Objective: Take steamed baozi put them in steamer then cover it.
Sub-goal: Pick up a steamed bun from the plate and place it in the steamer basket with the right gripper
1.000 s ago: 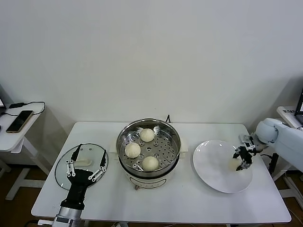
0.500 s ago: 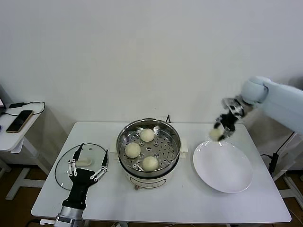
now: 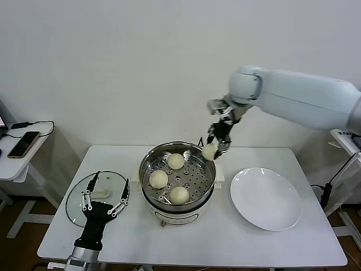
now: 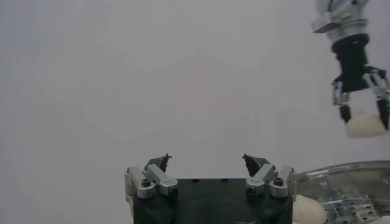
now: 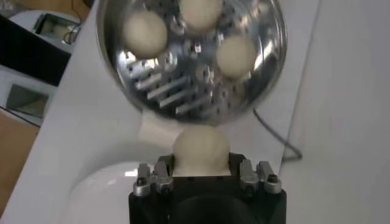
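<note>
My right gripper (image 3: 215,145) is shut on a cream-white baozi (image 3: 210,151) and hangs above the right rim of the steamer (image 3: 148,161). In the right wrist view the held baozi (image 5: 201,150) sits between the jaws, with the steamer (image 5: 268,73) below. Three baozi (image 3: 175,161) (image 3: 158,179) (image 3: 179,195) lie on the perforated tray inside. The glass cover (image 3: 76,200) lies flat on the table at the left. My left gripper (image 3: 104,200) stands open high above the cover's near edge, holding nothing; its own view shows it (image 4: 206,161) open.
An empty white plate (image 3: 265,198) lies to the right of the steamer. The white table's front edge (image 3: 192,261) runs below. A side table (image 3: 14,164) with a phone (image 3: 23,144) stands at the far left. A black cable (image 3: 199,140) trails behind the steamer.
My right gripper lifted a baozi off the white plate and carried it up and left to the steamer's right rim. The left gripper stayed put.
</note>
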Tool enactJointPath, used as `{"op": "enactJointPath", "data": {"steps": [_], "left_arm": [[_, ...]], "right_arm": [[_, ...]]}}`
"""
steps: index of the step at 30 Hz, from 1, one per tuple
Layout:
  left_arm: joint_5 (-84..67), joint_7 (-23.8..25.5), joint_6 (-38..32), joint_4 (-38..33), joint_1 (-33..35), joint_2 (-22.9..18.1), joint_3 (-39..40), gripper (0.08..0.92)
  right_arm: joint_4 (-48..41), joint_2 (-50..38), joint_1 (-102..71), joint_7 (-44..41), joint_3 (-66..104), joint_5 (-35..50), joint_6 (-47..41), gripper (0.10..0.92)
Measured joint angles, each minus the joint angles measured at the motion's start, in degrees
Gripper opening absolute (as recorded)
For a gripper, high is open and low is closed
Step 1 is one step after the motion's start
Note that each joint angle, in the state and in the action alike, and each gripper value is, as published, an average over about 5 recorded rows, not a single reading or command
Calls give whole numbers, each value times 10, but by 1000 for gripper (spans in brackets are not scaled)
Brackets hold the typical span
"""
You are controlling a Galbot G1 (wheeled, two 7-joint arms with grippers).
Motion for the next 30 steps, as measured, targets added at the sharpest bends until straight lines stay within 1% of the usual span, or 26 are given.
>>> {"op": "enactJointPath", "data": {"steps": [9, 23, 27, 30], "left_arm": [[0, -2, -1, -1, -1, 0, -4, 823], [-1, -3, -2, 0, -3, 1, -8, 823], [-2, -3, -2, 0, -2, 1, -9, 823], [-2, -3, -2, -1, -2, 0, -9, 823]], "right_arm": [[-13, 53, -28, 19, -31, 2, -10, 611], [-26, 76, -62, 31, -46, -17, -14, 616], [-28, 78, -67, 35, -48, -22, -14, 634], [-27, 78, -68, 40, -47, -23, -15, 679]]}}
